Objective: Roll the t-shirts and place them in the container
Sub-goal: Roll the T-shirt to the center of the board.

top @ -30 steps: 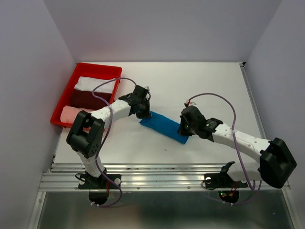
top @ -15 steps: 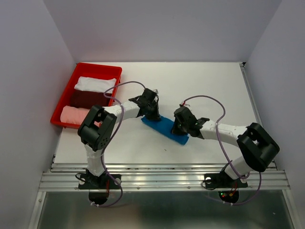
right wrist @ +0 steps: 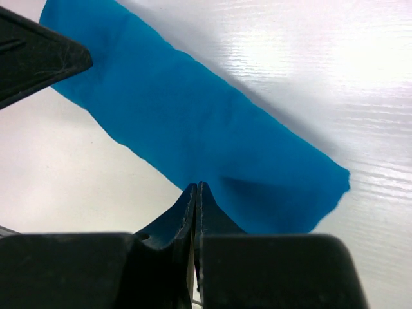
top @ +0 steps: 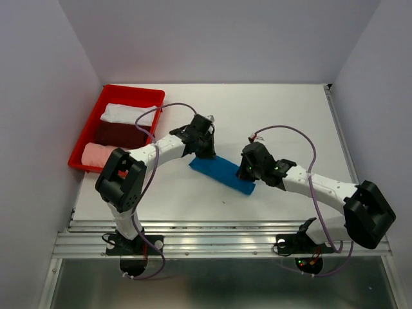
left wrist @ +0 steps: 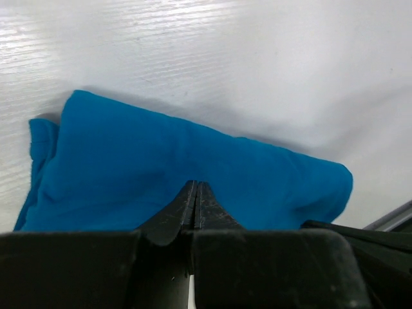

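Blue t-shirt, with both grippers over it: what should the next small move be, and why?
Probably keep both shut over the blue t-shirt, moving the right one outward toward its right end, with the shirt staying on the table. It already lies as a narrow bundle, the left gripper and right gripper each shut empty just over it, and three other bundled shirts sit in the red tray.

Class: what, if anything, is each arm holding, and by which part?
The left fingers and right fingers are both closed, tips just over the blue t-shirt. No cloth is pinched between them.
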`<state>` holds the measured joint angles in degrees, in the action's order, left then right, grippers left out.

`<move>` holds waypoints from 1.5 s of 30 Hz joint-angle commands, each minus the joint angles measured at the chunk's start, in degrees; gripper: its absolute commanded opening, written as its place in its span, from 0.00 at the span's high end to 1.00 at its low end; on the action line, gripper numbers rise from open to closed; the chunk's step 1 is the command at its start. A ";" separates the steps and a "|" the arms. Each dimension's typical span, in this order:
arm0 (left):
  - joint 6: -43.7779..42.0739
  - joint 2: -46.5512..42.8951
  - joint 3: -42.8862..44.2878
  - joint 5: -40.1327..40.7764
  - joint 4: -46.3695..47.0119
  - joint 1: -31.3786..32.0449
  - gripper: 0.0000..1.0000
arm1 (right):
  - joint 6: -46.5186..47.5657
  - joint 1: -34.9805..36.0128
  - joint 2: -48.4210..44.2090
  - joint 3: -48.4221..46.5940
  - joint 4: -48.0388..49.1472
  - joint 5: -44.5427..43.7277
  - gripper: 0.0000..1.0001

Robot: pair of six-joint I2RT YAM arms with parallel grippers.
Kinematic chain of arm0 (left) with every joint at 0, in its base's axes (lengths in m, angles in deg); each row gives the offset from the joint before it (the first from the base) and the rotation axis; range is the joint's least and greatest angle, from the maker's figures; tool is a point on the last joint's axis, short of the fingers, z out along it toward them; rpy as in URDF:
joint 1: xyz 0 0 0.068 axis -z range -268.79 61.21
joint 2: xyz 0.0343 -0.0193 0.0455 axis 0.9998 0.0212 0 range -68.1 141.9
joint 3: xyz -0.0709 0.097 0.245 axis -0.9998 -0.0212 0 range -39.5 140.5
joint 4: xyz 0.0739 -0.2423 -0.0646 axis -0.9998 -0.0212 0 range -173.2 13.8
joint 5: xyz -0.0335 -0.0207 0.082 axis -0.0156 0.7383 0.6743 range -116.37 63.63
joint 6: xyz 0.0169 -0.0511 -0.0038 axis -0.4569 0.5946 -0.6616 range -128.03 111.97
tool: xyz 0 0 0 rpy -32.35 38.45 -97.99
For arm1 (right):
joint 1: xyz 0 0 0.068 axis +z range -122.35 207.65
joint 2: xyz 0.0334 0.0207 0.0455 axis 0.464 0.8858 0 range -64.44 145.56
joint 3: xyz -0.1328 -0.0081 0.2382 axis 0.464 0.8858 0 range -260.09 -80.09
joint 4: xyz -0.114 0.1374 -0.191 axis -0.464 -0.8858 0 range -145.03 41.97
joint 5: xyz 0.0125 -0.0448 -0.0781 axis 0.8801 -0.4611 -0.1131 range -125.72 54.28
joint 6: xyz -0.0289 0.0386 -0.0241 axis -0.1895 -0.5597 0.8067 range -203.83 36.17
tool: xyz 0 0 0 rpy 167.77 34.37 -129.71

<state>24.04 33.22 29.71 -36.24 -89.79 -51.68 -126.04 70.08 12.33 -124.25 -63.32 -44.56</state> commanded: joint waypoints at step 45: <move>-4.83 0.65 2.68 15.40 -10.58 -0.80 1.00 | -1.39 0.10 -0.57 -1.53 -16.17 -11.64 0.99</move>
<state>20.74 38.72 32.12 -25.81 -96.43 -52.49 -130.09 70.08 13.40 -122.15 -73.92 -53.28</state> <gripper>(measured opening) 0.090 0.018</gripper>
